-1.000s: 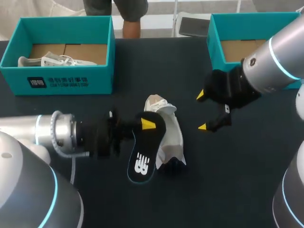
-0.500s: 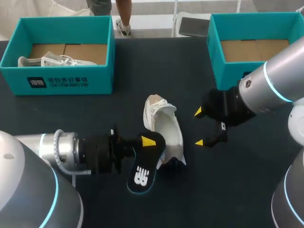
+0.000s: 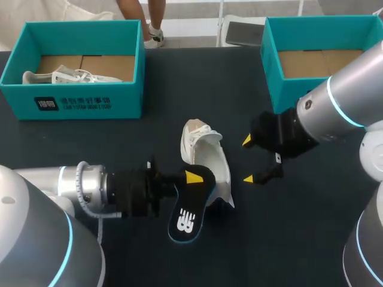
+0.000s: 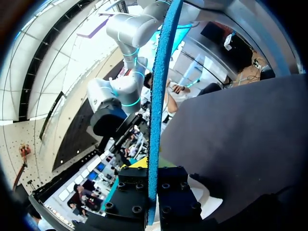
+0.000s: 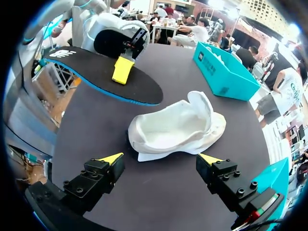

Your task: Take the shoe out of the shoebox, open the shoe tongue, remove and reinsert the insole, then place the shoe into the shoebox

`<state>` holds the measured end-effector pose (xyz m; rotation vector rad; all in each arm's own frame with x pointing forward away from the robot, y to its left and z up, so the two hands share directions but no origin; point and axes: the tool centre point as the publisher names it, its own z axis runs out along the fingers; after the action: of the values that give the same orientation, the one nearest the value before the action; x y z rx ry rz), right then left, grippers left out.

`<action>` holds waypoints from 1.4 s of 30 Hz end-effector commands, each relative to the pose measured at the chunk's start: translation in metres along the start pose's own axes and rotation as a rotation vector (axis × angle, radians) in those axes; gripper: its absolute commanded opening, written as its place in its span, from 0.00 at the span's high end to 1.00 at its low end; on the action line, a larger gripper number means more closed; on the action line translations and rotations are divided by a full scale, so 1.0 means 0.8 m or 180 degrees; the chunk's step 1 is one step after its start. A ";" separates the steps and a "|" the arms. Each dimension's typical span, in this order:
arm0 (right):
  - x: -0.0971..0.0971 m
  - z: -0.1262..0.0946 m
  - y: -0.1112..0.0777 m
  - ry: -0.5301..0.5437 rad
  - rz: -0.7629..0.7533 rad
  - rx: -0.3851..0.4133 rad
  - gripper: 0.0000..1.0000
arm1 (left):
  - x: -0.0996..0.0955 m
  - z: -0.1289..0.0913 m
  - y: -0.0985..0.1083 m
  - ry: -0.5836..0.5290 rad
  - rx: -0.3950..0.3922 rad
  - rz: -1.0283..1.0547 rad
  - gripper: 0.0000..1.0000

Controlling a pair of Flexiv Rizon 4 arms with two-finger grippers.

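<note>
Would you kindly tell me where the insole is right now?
In the head view, the black insole is clamped in the left gripper near the middle of the table, just left of the white shoe.

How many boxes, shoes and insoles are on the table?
2 teal cardboard shoeboxes
2 white sneakers
1 black insole with a blue edge
Total: 5 things

matt black insole [image 3: 187,216], white cloth shoe [image 3: 210,162] — smooth teal cardboard shoebox [image 3: 119,98]
</note>
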<state>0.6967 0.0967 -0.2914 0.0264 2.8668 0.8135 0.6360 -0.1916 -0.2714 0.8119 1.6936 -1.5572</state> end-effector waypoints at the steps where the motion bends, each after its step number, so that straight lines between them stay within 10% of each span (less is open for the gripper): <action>1: -0.006 0.012 -0.012 -0.0052 -0.0045 0.0066 0.00 | 0.006 0.019 0.003 0.0014 0.0145 -0.0041 1.00; 42: -0.031 0.073 -0.005 -0.0016 -0.0448 0.0261 0.00 | 0.015 0.068 0.034 0.0048 0.0245 -0.0291 1.00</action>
<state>0.7312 0.1195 -0.3377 -0.1655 2.8565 0.6822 0.6522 -0.2308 -0.2934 0.7976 1.7111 -1.6909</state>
